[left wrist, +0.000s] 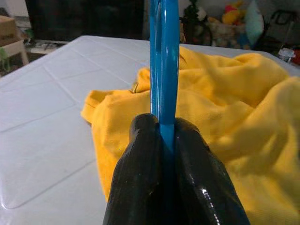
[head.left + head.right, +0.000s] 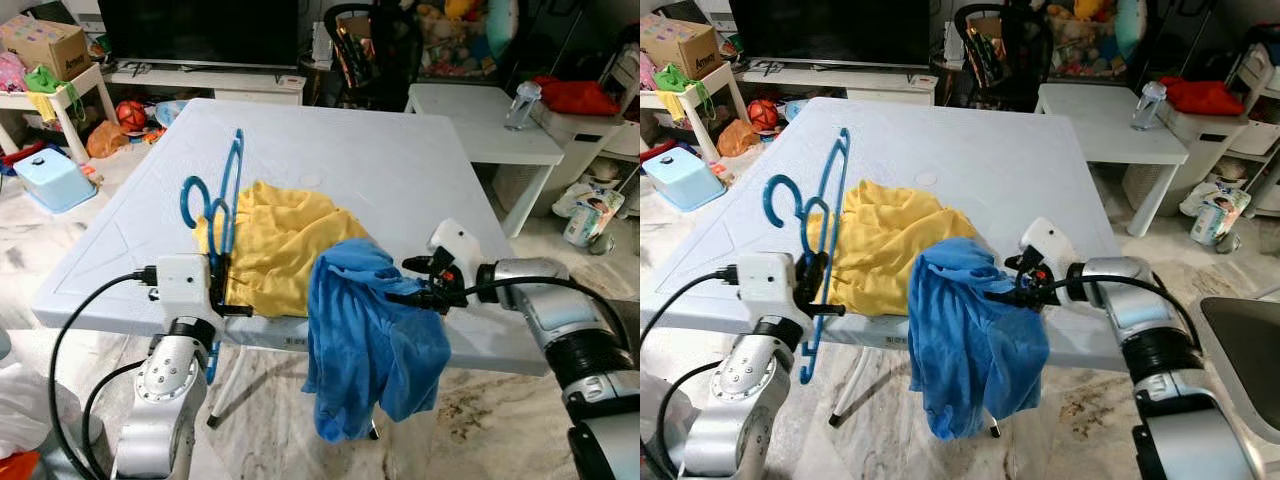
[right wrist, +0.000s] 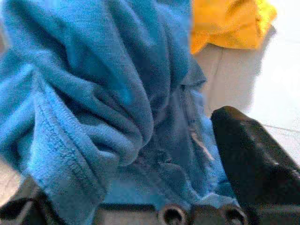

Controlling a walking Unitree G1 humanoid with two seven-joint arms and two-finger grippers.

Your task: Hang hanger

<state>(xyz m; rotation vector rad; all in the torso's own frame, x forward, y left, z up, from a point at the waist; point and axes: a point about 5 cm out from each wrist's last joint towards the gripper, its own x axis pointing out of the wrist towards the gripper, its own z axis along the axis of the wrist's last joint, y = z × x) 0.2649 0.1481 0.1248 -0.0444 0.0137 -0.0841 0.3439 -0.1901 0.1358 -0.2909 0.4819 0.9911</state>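
Left jaws [image 1: 166, 140]: clamped on upright blue plastic hanger [image 2: 226, 195].
Right jaws [image 2: 408, 281]: open around blue cloth garment [image 2: 365, 340] draped over bench [image 2: 400, 170] edge.

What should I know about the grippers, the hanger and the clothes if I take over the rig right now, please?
Left gripper: shut on the blue hanger, holding it upright at the table's near edge.
Right gripper: open at the blue garment, which drapes off the table's front edge.
Yellow garment: heaped on the table behind the hanger.
Done: hanger is gripped.
Left: no garment is on the hanger yet, and the hanger is not hung anywhere.
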